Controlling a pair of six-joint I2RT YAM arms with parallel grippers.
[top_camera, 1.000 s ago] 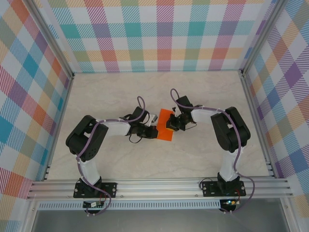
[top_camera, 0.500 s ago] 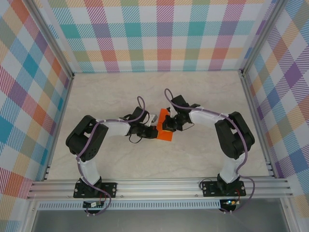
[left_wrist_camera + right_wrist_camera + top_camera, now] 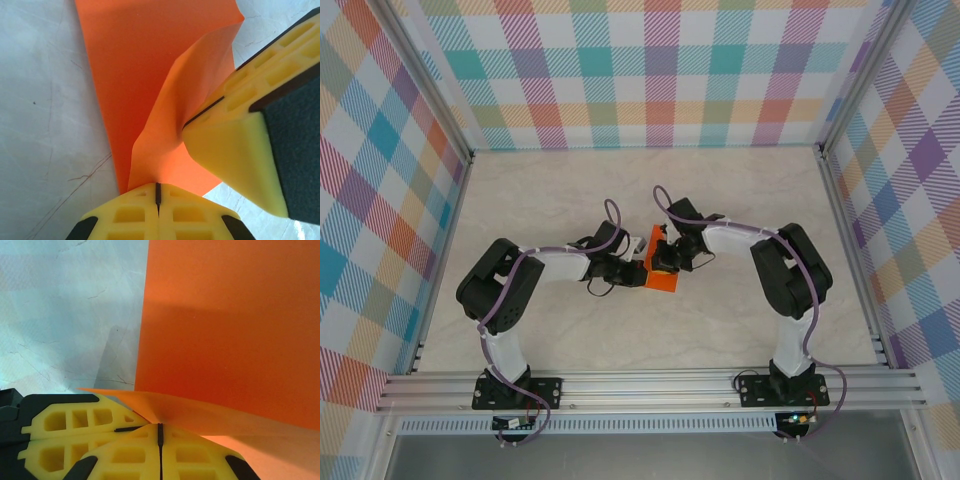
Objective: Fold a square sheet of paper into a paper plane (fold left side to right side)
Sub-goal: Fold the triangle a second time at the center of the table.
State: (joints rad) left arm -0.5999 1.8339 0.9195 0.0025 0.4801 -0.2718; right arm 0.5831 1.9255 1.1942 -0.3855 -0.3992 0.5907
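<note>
Orange paper sheet point(image 3: 665, 283) lies at mid-table point(image 3: 570, 200), between the two grippers. Left gripper point(image 3: 157, 192) is fully closed, pinching the sheet's edge. Right gripper point(image 3: 160, 433) is fully closed on a lifted fold of the same sheet, just beside the left one.

**Contents.** 1 square sheet of paper point(image 3: 666, 283), orange, on 1 tabletop point(image 3: 560, 190). 2 robot arms: left arm point(image 3: 555, 262) and right arm point(image 3: 745, 238). 2 claws: left claw point(image 3: 157, 192) and right claw point(image 3: 160, 432), each with 2 yellow fingers point(image 3: 125, 455).
</note>
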